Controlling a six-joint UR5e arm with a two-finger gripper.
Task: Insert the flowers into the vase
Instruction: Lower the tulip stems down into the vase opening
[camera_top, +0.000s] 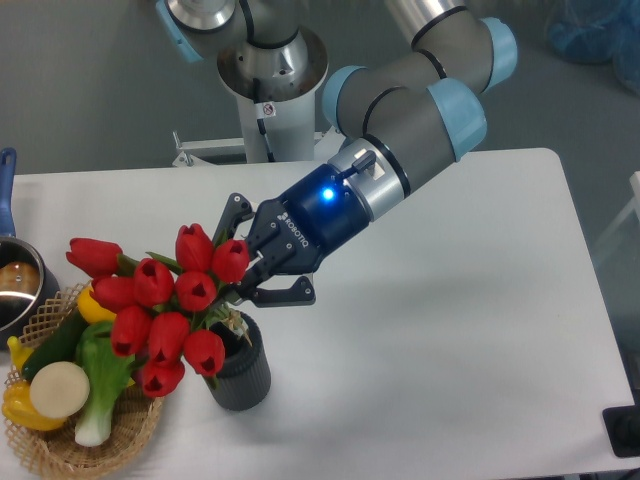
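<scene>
Red flowers (160, 315) overhang vase (240, 368) rim, claw (250, 265) gripping stems.

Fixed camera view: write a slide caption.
Gripper holds red tulips tilted over the grey vase, beside a vegetable basket.

Lab: pedestal-mounted arm (420, 95), white table (470, 300)

I am counting ten red tulips (160, 300) in one bunch, one vase (240, 372), one basket (90, 445), one pot (15, 285) and one pincer (245, 262) of mine. In the basket I am seeing one bok choy (100, 375) and one yellow squash (28, 410).
</scene>
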